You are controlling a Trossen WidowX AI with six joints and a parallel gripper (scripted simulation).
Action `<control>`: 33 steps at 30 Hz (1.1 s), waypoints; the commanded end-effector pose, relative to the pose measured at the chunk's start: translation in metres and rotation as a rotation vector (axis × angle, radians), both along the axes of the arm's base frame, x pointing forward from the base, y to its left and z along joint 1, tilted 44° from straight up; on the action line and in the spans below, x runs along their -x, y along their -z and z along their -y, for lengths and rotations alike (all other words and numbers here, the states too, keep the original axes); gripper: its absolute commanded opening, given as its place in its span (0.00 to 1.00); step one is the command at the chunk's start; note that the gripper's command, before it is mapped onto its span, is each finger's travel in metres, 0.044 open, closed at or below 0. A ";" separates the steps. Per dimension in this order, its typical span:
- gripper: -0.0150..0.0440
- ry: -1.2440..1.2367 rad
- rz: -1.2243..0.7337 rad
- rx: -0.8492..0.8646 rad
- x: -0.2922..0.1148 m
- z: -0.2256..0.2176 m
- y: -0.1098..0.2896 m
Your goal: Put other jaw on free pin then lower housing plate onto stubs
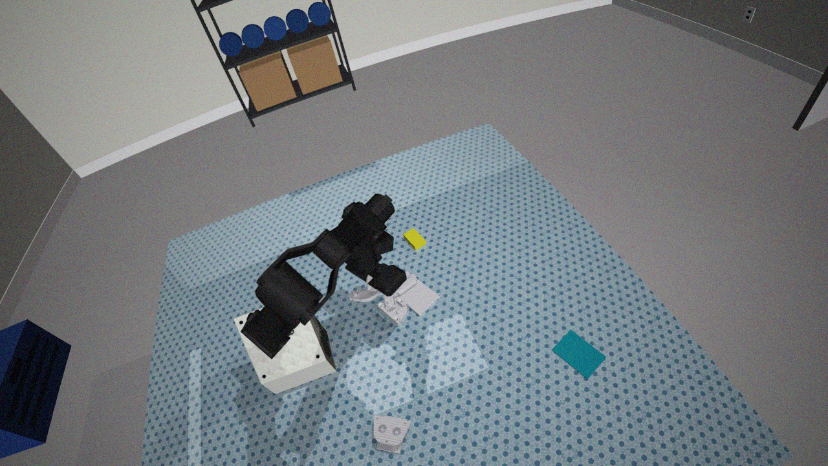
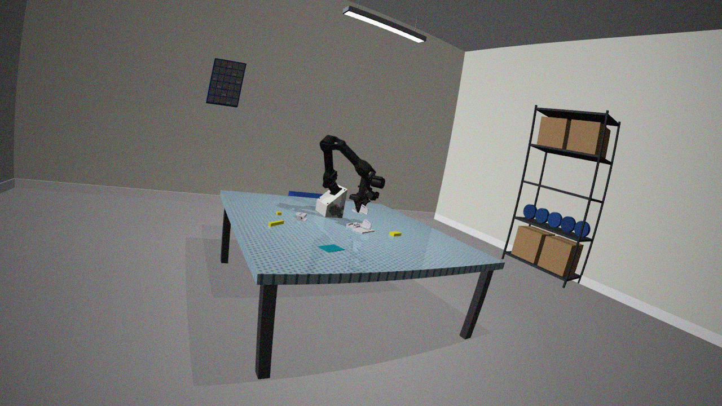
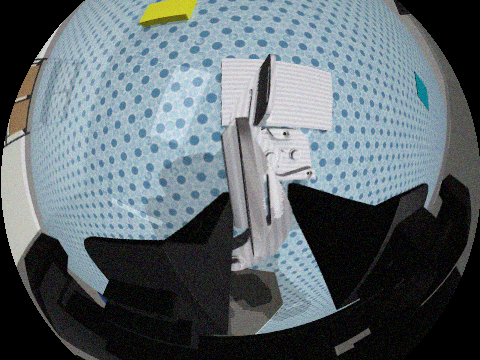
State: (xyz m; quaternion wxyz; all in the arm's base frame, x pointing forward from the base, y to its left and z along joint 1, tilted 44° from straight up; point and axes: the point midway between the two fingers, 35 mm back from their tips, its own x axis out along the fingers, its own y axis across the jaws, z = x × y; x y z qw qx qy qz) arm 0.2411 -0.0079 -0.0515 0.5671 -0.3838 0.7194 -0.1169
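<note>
My gripper [image 2: 359, 210] [image 3: 259, 195] is shut on the loose white jaw [image 1: 363, 295] [image 3: 244, 185], above the table beside and partly over the base. The held jaw appears nearly edge-on in the wrist view. The ribbed white base [image 1: 424, 298] [image 2: 364, 230] [image 3: 305, 95] lies on the table. The mounted jaw [image 3: 265, 92] stands along it. Small round features [image 3: 293, 154] show on the base's narrower part; the held jaw hides some of that part, and I cannot tell which is the free pin. The housing plate [image 1: 390, 432] [image 2: 300, 215] lies apart, with two round marks showing.
A yellow block [image 1: 414, 238] [image 2: 395, 233] [image 3: 169, 12] lies near the base. A teal plate [image 1: 579, 354] [image 2: 331, 248] [image 3: 422, 90] lies farther off. Two more yellow pieces [image 2: 276, 223] [image 2: 278, 212] lie near the housing plate. The white box [image 1: 297, 359] [image 2: 324, 207] stands under the arm's base.
</note>
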 end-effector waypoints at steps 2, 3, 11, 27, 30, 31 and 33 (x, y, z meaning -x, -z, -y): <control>0.48 -0.009 -0.009 -0.004 0.000 -0.001 0.001; 0.48 -0.009 -0.009 -0.004 0.000 -0.001 0.001; 0.48 -0.009 -0.009 -0.005 -0.002 0.000 0.000; 0.48 -0.010 -0.006 -0.007 -0.046 0.017 -0.014; 0.48 -0.010 -0.006 -0.006 -0.054 0.021 -0.017; 0.48 -0.010 -0.006 -0.006 -0.057 0.023 -0.018; 0.48 -0.009 -0.006 -0.005 -0.062 0.026 -0.021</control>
